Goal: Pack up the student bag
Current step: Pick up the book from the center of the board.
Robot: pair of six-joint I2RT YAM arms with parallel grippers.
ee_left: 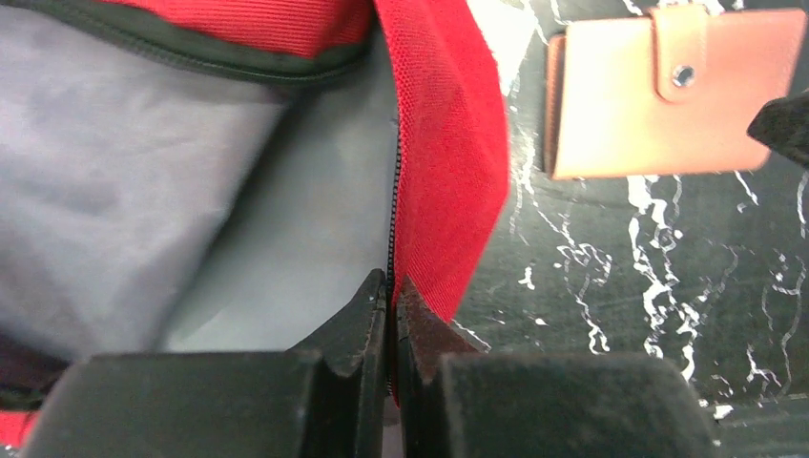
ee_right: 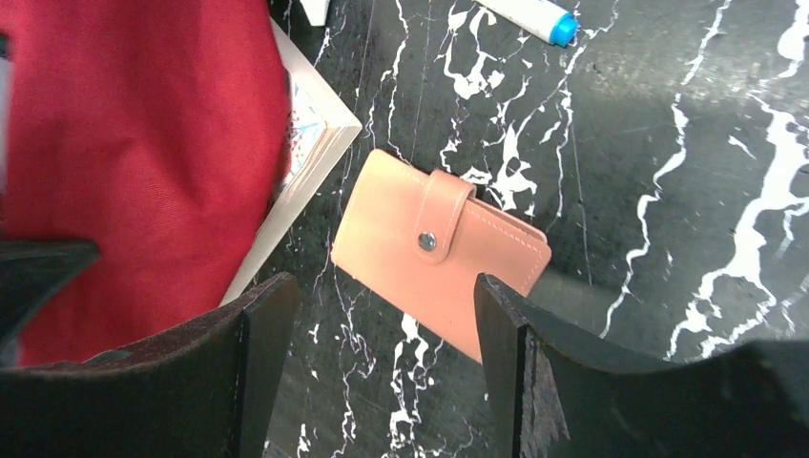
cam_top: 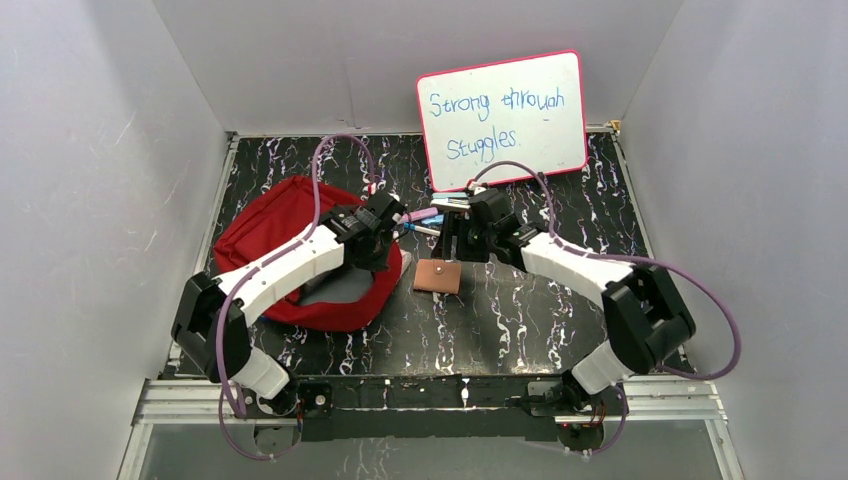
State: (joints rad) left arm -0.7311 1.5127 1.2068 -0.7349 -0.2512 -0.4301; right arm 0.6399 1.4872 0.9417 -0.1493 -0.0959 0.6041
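Note:
The student bag [cam_top: 268, 228], red with grey lining, lies open at the left of the table. My left gripper [cam_top: 386, 236] is at its right rim. In the left wrist view that gripper [ee_left: 391, 286] is shut on the bag's [ee_left: 448, 162] zippered red edge, with the grey lining [ee_left: 143, 191] to its left. A tan wallet [cam_top: 437, 276] with a snap tab lies flat on the table just right of the bag. My right gripper [cam_top: 455, 236] hovers over it. In the right wrist view this gripper [ee_right: 382, 296] stands open, the wallet [ee_right: 429, 248] lying just ahead of its fingertips, untouched.
A white book corner [ee_right: 310, 143] sticks out from under the bag. A white marker with a blue cap [ee_right: 534, 17] lies beyond the wallet. A whiteboard [cam_top: 503, 118] leans against the back wall. White walls close in both sides.

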